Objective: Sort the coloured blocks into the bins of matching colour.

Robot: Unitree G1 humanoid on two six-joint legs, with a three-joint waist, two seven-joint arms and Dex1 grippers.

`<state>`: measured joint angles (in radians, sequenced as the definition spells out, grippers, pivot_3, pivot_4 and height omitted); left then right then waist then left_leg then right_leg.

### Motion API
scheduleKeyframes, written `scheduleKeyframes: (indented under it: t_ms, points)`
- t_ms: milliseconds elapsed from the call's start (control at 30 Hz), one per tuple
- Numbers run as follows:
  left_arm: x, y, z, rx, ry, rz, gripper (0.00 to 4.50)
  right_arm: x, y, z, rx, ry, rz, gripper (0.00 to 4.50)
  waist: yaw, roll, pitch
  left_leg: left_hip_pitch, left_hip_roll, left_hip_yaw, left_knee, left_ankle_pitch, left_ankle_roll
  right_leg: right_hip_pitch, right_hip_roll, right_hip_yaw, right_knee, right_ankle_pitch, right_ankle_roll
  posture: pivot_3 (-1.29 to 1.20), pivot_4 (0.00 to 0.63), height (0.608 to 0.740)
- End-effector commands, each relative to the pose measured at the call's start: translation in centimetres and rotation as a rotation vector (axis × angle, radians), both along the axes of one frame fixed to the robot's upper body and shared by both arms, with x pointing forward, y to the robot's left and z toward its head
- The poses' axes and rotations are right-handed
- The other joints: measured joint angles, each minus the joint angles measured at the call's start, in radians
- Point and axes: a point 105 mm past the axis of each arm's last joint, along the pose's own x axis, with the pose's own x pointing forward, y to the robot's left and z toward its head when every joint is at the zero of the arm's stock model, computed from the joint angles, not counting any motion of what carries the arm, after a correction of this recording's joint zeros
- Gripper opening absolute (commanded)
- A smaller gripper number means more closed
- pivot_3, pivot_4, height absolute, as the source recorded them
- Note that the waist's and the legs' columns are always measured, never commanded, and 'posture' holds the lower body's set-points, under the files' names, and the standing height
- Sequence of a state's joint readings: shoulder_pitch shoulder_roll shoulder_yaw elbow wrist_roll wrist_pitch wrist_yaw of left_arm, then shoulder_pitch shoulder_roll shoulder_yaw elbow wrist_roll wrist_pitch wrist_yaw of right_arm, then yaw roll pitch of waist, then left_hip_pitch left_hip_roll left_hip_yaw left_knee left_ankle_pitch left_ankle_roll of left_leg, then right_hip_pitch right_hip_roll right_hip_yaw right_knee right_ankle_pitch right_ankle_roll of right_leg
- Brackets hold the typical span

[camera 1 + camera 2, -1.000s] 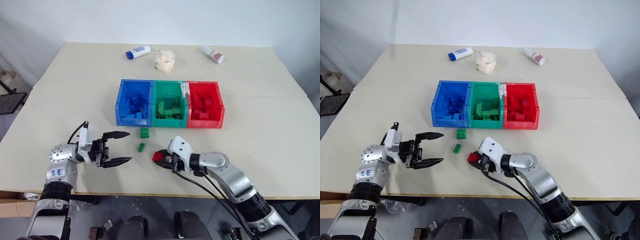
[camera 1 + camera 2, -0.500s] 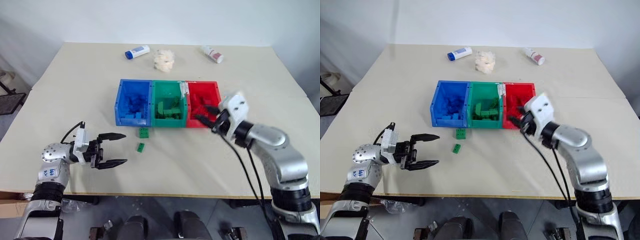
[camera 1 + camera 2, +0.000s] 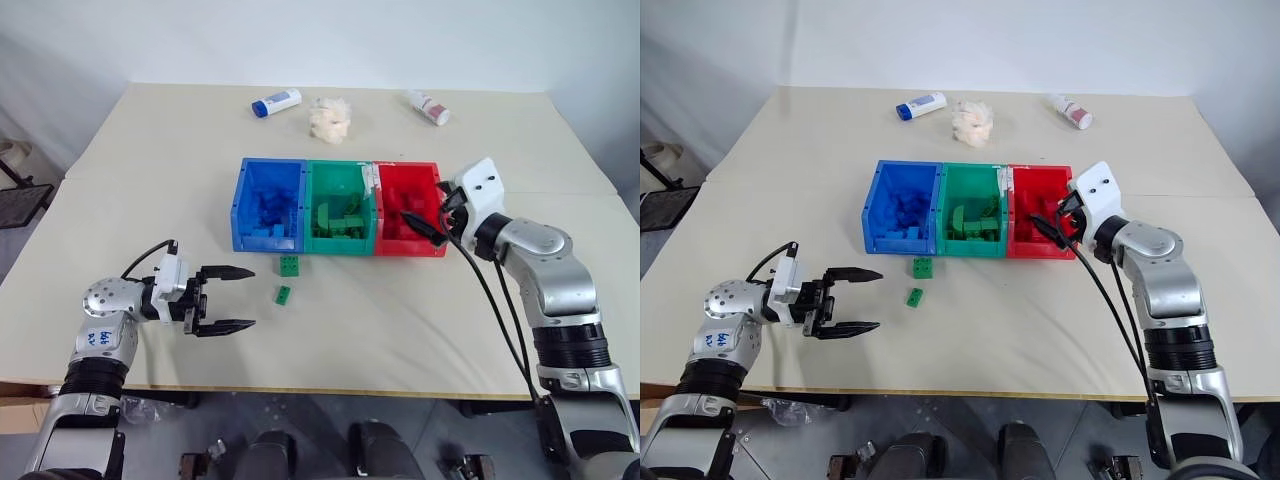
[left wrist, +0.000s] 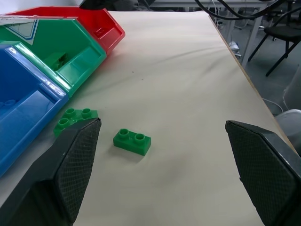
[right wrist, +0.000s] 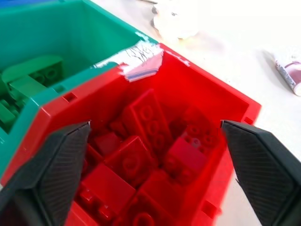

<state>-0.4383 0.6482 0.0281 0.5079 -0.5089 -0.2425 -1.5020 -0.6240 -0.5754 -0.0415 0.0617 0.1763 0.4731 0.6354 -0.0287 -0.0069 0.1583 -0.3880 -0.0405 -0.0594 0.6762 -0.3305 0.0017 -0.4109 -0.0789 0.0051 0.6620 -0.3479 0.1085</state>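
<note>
Red bin (image 5: 225, 103) holds red bricks (image 5: 155, 155); right gripper (image 3: 424, 221) spread above it, left gripper (image 3: 226, 298) spread, both empty.

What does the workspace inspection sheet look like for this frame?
Surface: beige table, a seam across it.
Job's things: blue bin, green bin and red bin joined in a row, each holding blocks of its own colour; two green blocks loose in front, one near the bins, a smaller one nearer the robot.
Clutter: blue-capped bottle, whitish tissue wad, red-labelled bottle, all at the far edge.
Grippers: left hand open, empty, beside the loose blocks; right hand open, empty, over the red bin.
Cables: black cables along the right arm.
Surroundings: white wall; black chair at left.
</note>
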Motion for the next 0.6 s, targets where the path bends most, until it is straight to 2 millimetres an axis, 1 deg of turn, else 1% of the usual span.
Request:
scheduleKeyframes:
  t_ms: [33,133,233,300,367,433,467,600]
  points:
    - [-0.7,0.0,0.2,0.017,-0.017,-0.073,4.50,-0.8,0.1,1.5,-0.029,-0.061,0.028,4.46,0.000,0.000,0.000,0.000,0.000,0.000,0.000,0.000,0.000,0.000,0.000,0.000,0.000,0.000,0.000,0.00,0.150,0.740]
    - [-0.6,-0.1,0.3,0.009,-0.017,-0.070,4.50,-1.9,0.2,1.3,-0.039,-0.053,0.060,4.46,0.000,0.000,0.000,0.000,0.000,0.000,0.000,0.000,0.000,0.000,0.000,0.000,0.000,0.000,0.000,0.00,0.150,0.740]
    - [-0.3,-0.2,0.3,0.002,-0.022,-0.057,4.50,-4.3,0.4,0.5,-0.053,-0.028,0.140,4.46,0.002,0.000,0.000,0.000,0.000,0.000,0.000,0.000,0.000,0.000,0.000,0.000,0.000,0.000,0.000,0.00,0.150,0.740]
    - [-0.1,0.0,0.5,-0.003,-0.032,-0.037,4.50,-5.9,0.1,-0.4,-0.067,0.015,0.184,4.46,0.005,0.000,0.000,-0.001,0.000,0.000,0.000,0.000,0.000,0.000,0.000,0.000,0.000,0.000,0.000,0.00,0.150,0.740]
    - [0.1,0.3,0.5,-0.003,-0.040,-0.009,4.50,-8.2,-0.3,-1.6,-0.084,0.092,0.254,4.46,0.011,0.000,0.000,-0.001,0.000,0.000,0.001,0.000,0.001,0.001,0.000,0.000,-0.001,0.000,0.000,0.00,0.150,0.740]
    - [0.0,0.9,0.4,-0.003,-0.043,0.022,4.50,-10.7,-1.2,-3.0,-0.113,0.200,0.303,4.46,0.016,0.000,0.000,-0.001,0.000,-0.001,0.001,-0.001,0.001,0.001,0.000,0.000,-0.001,0.000,0.000,0.00,0.150,0.740]
    - [0.0,1.3,0.4,0.000,-0.046,0.039,4.50,-11.6,-1.7,-3.4,-0.127,0.236,0.314,4.46,0.020,0.000,0.000,-0.001,0.000,0.000,0.001,-0.001,0.001,0.001,0.000,0.000,-0.002,0.000,0.000,0.00,0.150,0.740]
    - [-0.1,2.8,0.4,0.007,-0.059,0.118,4.50,-13.5,-3.2,-3.9,-0.165,0.287,0.350,4.46,0.013,0.000,0.000,0.000,0.001,0.002,0.001,-0.001,0.002,0.003,0.000,0.000,-0.004,0.000,0.000,0.00,0.150,0.740]
